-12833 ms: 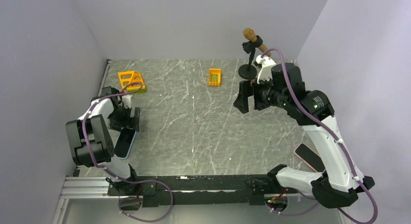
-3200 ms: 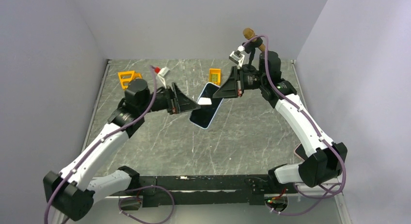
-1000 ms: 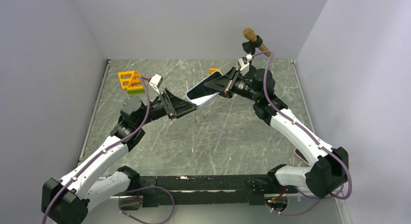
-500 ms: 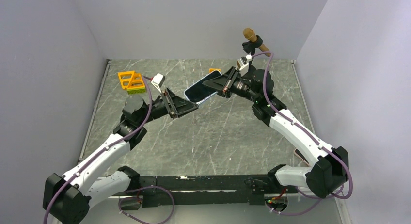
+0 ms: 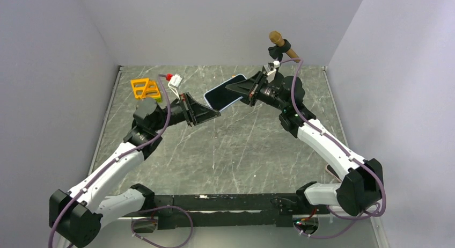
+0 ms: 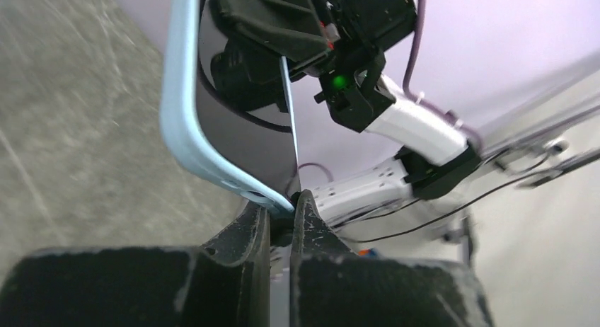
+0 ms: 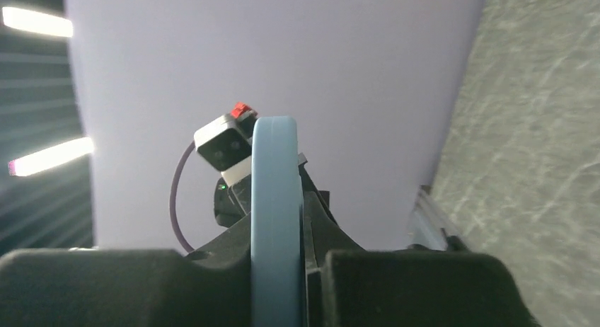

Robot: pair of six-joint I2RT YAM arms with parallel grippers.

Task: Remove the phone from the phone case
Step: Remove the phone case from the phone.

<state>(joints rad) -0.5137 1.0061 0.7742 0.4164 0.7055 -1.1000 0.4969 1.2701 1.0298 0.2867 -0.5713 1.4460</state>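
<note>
Pinching from two sides, the left pincer (image 5: 213, 112) and the right pincer (image 5: 244, 90) hold the phone (image 5: 224, 93) in the air over the far middle of the counter (image 5: 241, 151). The left one is pressed on the near-left corner of the pale blue phone case (image 6: 175, 107); the right one clamps its edge near the far-right end. Compared with half a second ago, I see the phone a little farther from the bases. Its long axis runs from near-left to far-right, with the dark face toward the top camera.
</note>
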